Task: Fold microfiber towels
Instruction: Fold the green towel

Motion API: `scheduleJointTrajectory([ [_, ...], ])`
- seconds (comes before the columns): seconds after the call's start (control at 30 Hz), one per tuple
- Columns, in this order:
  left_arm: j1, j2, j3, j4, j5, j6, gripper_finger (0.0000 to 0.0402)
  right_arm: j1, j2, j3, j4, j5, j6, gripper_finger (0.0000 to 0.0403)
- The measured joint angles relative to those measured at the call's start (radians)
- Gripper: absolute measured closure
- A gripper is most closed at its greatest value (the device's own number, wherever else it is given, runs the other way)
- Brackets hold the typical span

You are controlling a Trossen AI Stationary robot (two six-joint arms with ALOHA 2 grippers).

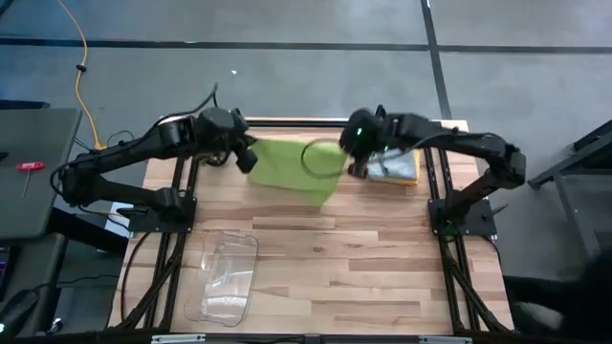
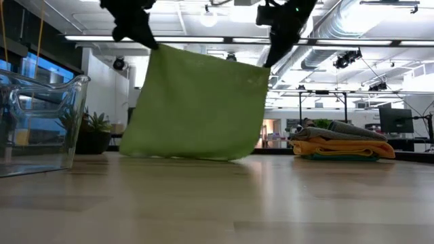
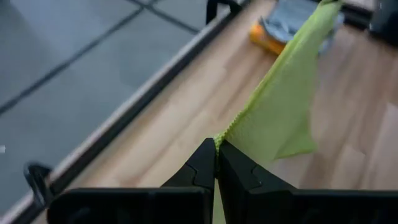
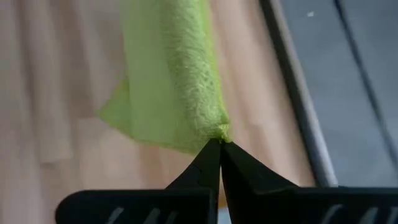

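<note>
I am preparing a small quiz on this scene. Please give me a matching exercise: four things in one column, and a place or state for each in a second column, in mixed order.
Things:
1. lime green towel
2. stack of towels
3. clear plastic bin
4. left claw

States:
a. lying folded at the table's far right
b. shut on a towel corner
c. hanging between both claws, its lower edge at the table
d. standing on the table's near left

Pairs: 1-c, 2-a, 3-d, 4-b
</note>
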Motion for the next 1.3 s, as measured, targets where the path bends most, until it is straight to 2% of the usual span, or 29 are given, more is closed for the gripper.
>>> scheduleJointTrajectory([
  [0.13, 0.072, 0.028, 0.0, 0.113, 0.011, 0.077, 0.0401, -0.108, -0.012, 0.013, 0.027, -0.011, -0.12, 0.0403],
  [0.23, 0.118, 0.044, 0.0, 0.175, 0.009, 0.12, 0.0401, -0.149, -0.011, 0.046, 0.054, -0.008, -0.174, 0.0403],
  [0.37, 0.158, 0.046, -0.007, 0.207, -0.011, 0.155, 0.0401, -0.156, -0.01, 0.087, 0.094, 0.014, -0.144, 0.0403],
  [0.5, 0.156, 0.046, -0.046, 0.204, 0.005, 0.143, 0.0401, -0.119, -0.011, 0.067, 0.089, -0.02, -0.117, 0.0403],
  [0.77, 0.07, 0.046, -0.159, 0.208, 0.032, 0.029, 0.0401, 0.011, -0.01, -0.108, 0.135, -0.116, -0.005, 0.0403],
  [1.0, -0.037, 0.046, -0.278, 0.201, 0.036, -0.087, 0.0401, 0.112, -0.01, -0.295, 0.325, -0.195, 0.129, 0.0403],
  [1.3, -0.152, 0.046, -0.389, 0.207, 0.047, -0.25, 0.0401, 0.206, -0.009, -0.458, 0.56, -0.223, 0.32, 0.0403],
])
